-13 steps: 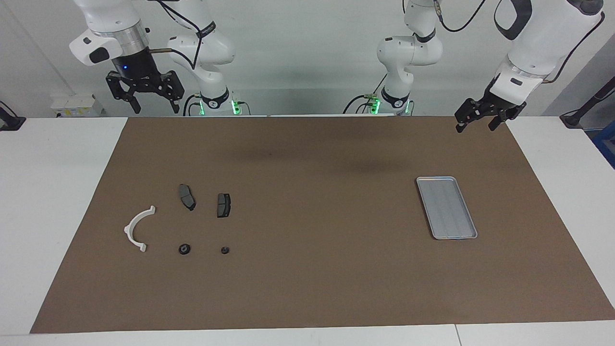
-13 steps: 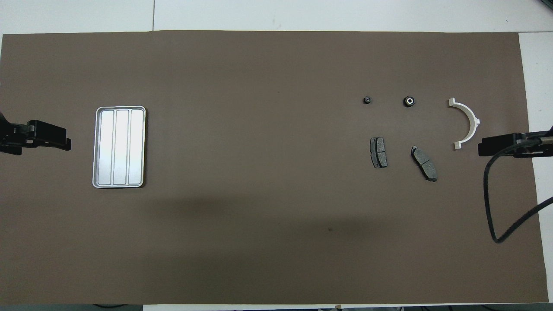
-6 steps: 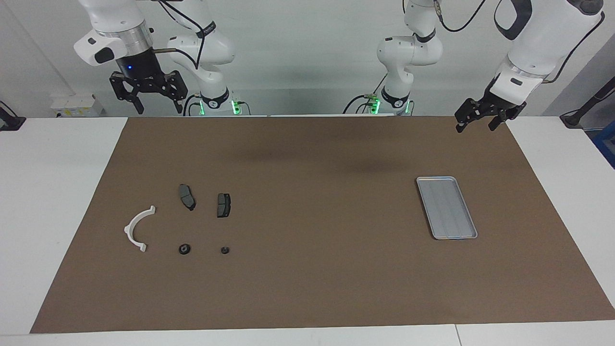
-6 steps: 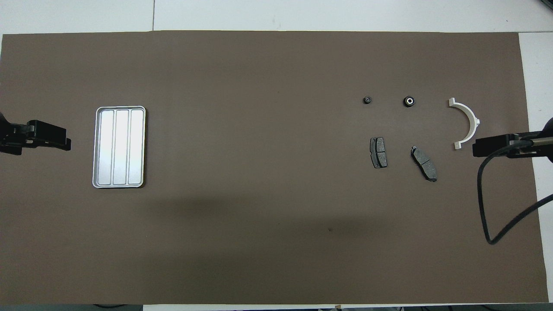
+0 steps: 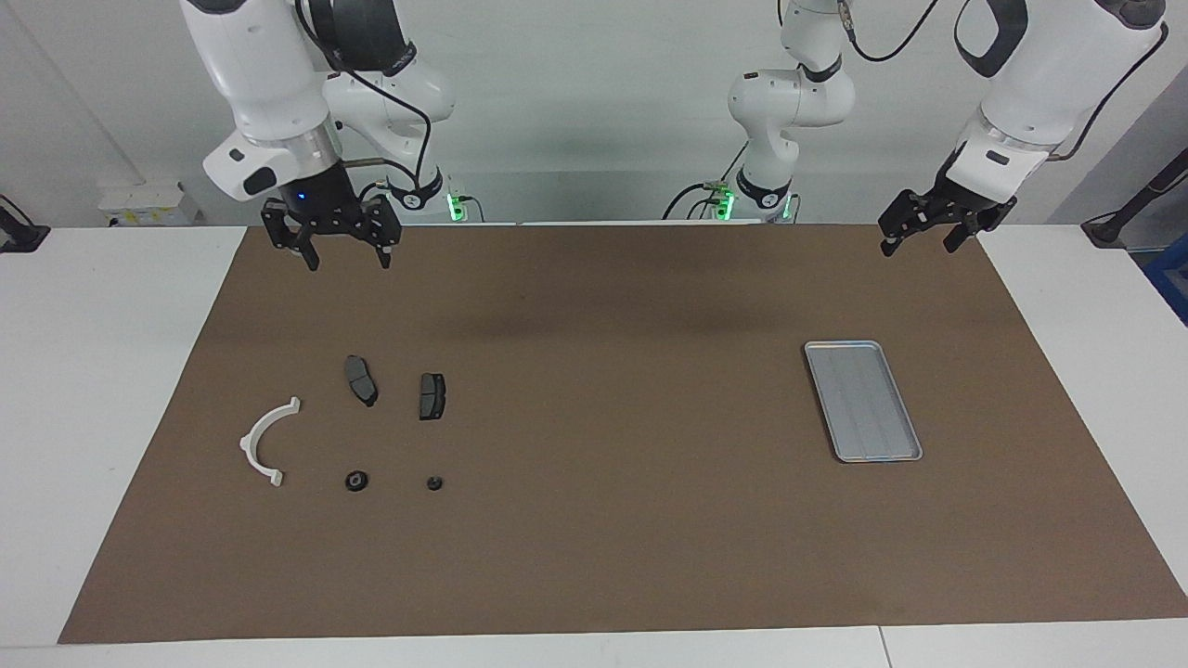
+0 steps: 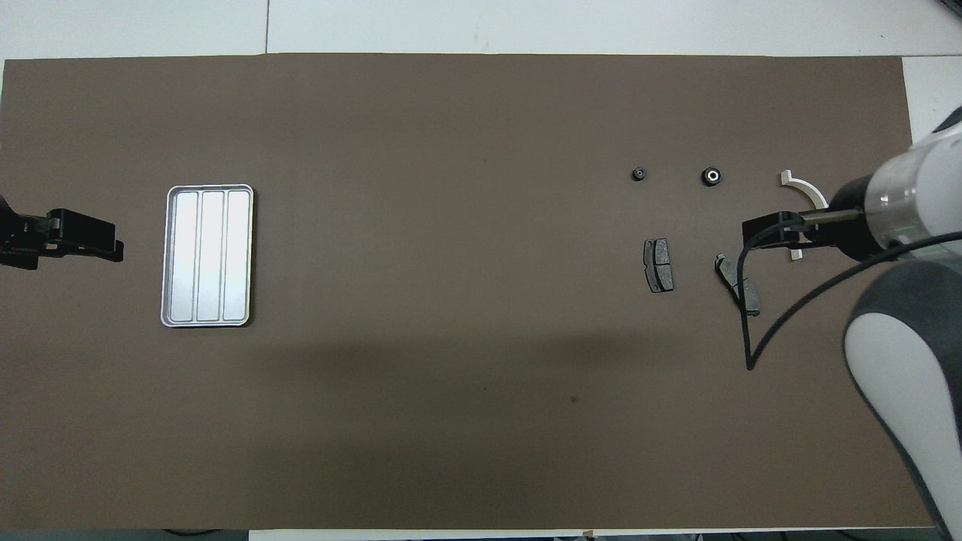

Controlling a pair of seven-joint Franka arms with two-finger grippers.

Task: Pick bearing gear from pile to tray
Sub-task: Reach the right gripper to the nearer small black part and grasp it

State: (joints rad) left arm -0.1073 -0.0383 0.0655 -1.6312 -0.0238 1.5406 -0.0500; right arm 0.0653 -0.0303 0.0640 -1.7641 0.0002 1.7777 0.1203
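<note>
The pile lies on the brown mat toward the right arm's end: a white half-ring bracket [image 5: 264, 442], two dark grey brake pads [image 5: 361, 379] [image 5: 431, 395], and two small black round pieces [image 5: 356, 481] [image 5: 433, 482], farther from the robots than the pads. The larger round piece [image 6: 711, 176] has a pale centre; the smaller one [image 6: 638, 174] lies beside it. My right gripper [image 5: 346, 260] is open and empty, raised over the pile. From overhead my right gripper [image 6: 774, 229] covers part of the bracket [image 6: 808, 190]. The silver tray [image 5: 862, 400] is empty. My left gripper [image 5: 919, 244] waits open beside it.
The brown mat [image 5: 603, 520] covers most of the white table. The right arm's black cable [image 6: 751, 330] hangs over one brake pad [image 6: 740, 282] in the overhead view. The tray [image 6: 207, 255] lies toward the left arm's end, with the left gripper [image 6: 75, 239] by it.
My right gripper has come down and moved in over the mat toward the pile, still open. The left arm and all the parts have not moved.
</note>
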